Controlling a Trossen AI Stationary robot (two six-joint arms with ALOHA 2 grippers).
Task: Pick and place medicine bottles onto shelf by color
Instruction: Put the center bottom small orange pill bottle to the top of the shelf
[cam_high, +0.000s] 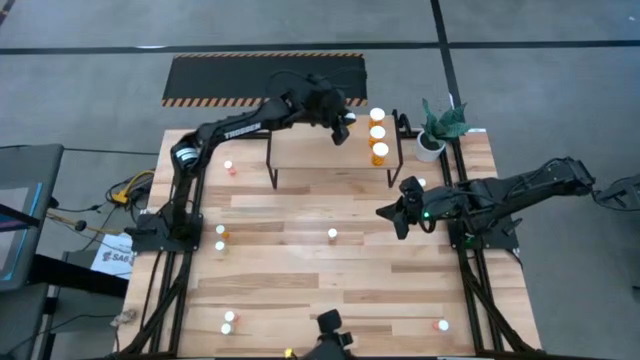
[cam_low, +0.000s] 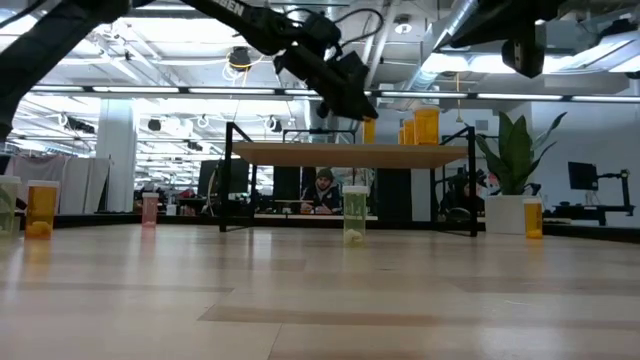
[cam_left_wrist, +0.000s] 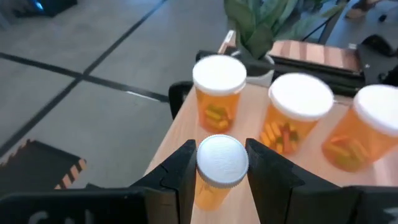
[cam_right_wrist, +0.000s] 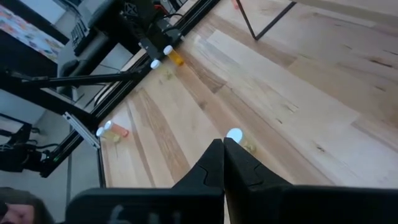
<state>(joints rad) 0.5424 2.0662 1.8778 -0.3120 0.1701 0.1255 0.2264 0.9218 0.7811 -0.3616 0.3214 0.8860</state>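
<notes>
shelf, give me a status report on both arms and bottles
Left gripper shut on an orange bottle over the shelf. Three orange bottles already stand there. Right gripper shut, empty, above the table. Nothing in the way.

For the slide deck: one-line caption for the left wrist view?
Left end effector holds an orange bottle at the shelf, beside three orange bottles already standing there.
</notes>
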